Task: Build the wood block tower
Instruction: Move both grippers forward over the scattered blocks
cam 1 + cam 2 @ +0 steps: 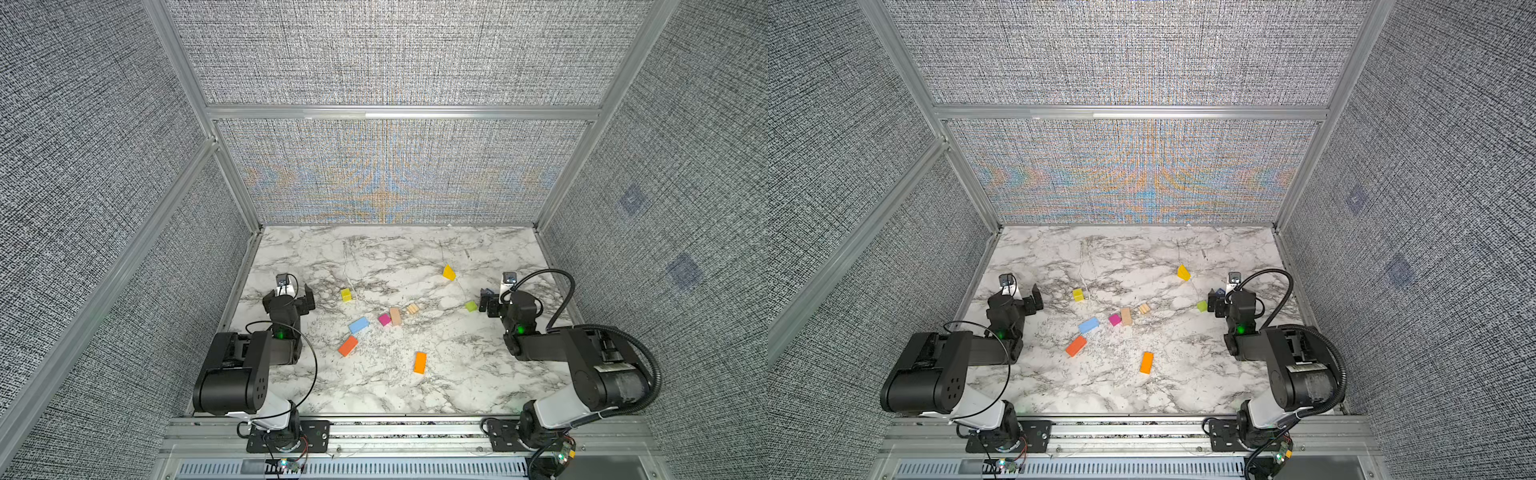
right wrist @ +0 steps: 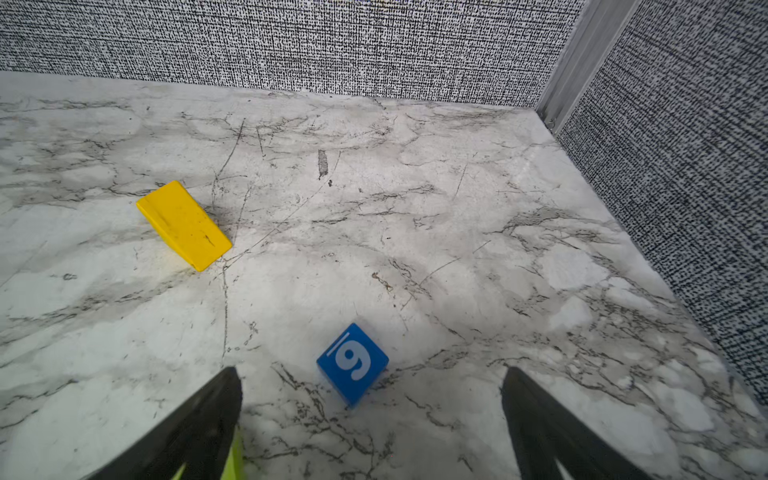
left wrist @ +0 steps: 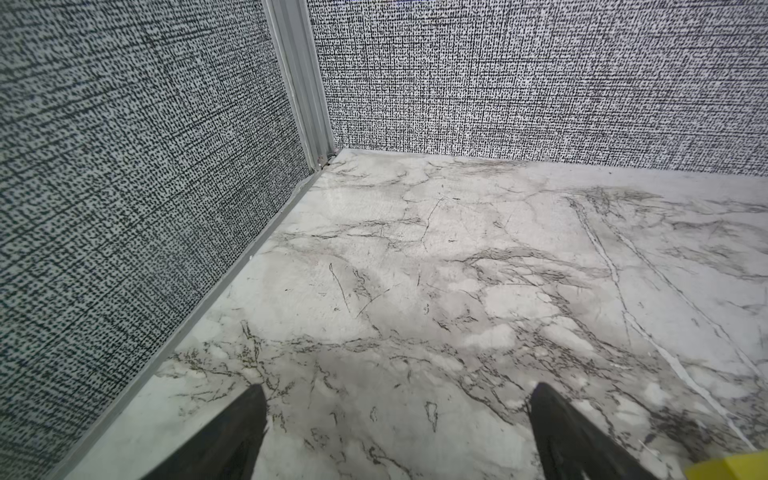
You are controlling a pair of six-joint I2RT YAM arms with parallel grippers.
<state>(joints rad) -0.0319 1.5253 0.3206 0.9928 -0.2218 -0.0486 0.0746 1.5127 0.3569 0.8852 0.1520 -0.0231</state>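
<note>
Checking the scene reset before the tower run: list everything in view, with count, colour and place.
orange bars: 2, orange, near middle of table, apart
blue bar: 1, light blue, middle, just beyond the left orange bar
magenta cube: 1, magenta, middle, beside wood bar
wood bar: 1, bare wood, middle
wood block: 1, bare wood, just right of wood bar
yellow cube: 1, yellow, left of middle
wedge: 1, yellow, far right
lime block: 1, lime, right, next to right pincer
numbered cube: 1, blue, white digit, just ahead of right pincer
table: 1, white-grey marble
walls: 3, grey weave, around the table
left pincer: 1, black, open, over bare table
right pincer: 1, black, open, empty
</note>
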